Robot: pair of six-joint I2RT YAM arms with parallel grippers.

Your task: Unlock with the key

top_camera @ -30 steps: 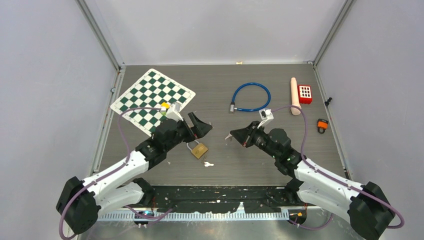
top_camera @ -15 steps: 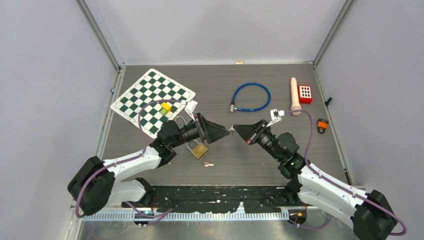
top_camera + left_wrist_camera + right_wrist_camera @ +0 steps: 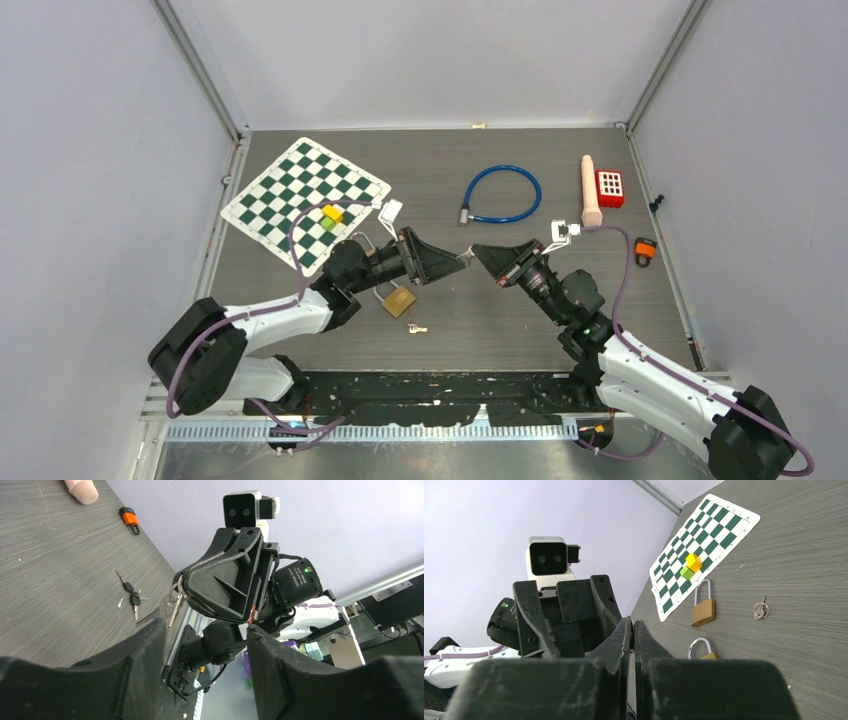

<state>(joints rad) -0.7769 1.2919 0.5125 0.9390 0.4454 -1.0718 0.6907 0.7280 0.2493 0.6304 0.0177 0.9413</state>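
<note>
two locks lie on my dark wood-grain table (image 3: 480, 322). the first brass padlock (image 3: 703, 612), with a steel shackle, lies flat just off the corner of the green-and-white chessboard mat (image 3: 711, 532), and a small loose silver key (image 3: 760, 609) lies near it. the second brass padlock (image 3: 702, 650) is half hidden behind my own right finger, so i see only its shackle and top edge.

my right gripper (image 3: 478, 253) is clenched on a bunch of silver keys on a ring (image 3: 171, 605). the bunch hangs from its fingertips in the air over the table, between my two grippers. my left gripper (image 3: 205, 627) faces it tip to tip and is released, its jaws standing apart. the hanging keys sit just beyond the tip of one finger (image 3: 150, 645); i cannot tell whether they touch it. from above, the two gripper tips nearly meet over the middle of the table.

on the chessboard mat a yellow block (image 3: 330, 212) and a green block (image 3: 326, 224) sit touching. at the far side lies a blue cable loop (image 3: 503, 193). to its right is a pale pink cylinder (image 3: 591, 190), with a red block with white dots (image 3: 610, 187) just beside it. a small orange padlock (image 3: 645, 250) sits near the table's right edge, and a pair of black-headed keys (image 3: 131, 594) lies apart from it.
</note>
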